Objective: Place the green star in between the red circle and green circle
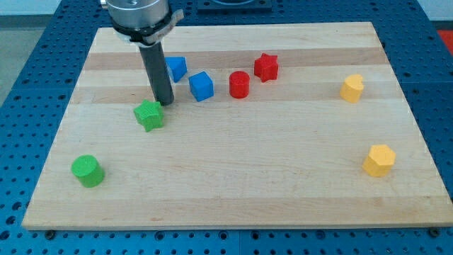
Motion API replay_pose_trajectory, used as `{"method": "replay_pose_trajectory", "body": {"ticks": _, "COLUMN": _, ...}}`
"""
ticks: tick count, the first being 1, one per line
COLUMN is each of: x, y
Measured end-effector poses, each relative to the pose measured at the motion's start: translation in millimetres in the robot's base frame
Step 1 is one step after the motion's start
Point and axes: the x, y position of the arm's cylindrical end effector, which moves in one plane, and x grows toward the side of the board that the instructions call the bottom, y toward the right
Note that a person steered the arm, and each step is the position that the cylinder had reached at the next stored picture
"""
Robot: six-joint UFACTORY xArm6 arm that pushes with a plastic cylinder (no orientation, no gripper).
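tabletop: pale wood, visible grain, smooth matt | green star, green circle, red circle: matt plastic, finely ridged | rod: dark, slightly glossy, metal collar above | surrounding base: blue perforated surface

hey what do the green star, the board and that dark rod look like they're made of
Green star: likely plastic, matte, possibly 3D-printed; uniform colour, faintly textured top.
Board: wood, pale with a smooth finish; grain lines and glued plank strips show.
Rod, ending in my tip just to the star's upper right: dark, slightly glossy, metal or plastic; cannot tell which.
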Motion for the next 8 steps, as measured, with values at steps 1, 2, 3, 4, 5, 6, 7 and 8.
{"method": "replay_pose_trajectory", "body": {"ticks": 1, "x": -24.5, "y": -24.3}}
{"method": "replay_pose_trajectory", "body": {"ticks": 2, "x": -43.0, "y": -50.4}}
{"method": "replay_pose_trajectory", "body": {"ticks": 3, "x": -2.8, "y": -52.7}}
{"method": "replay_pose_trajectory", "body": {"ticks": 4, "x": 4.6, "y": -52.8}}
{"method": "replay_pose_trajectory", "body": {"ticks": 5, "x": 10.4, "y": -54.0}}
{"method": "replay_pose_trajectory", "body": {"ticks": 6, "x": 22.5, "y": -41.1}}
{"method": "replay_pose_trajectory", "body": {"ticks": 7, "x": 37.1, "y": -24.4}}
{"method": "replay_pose_trajectory", "body": {"ticks": 8, "x": 40.9, "y": -19.8}}
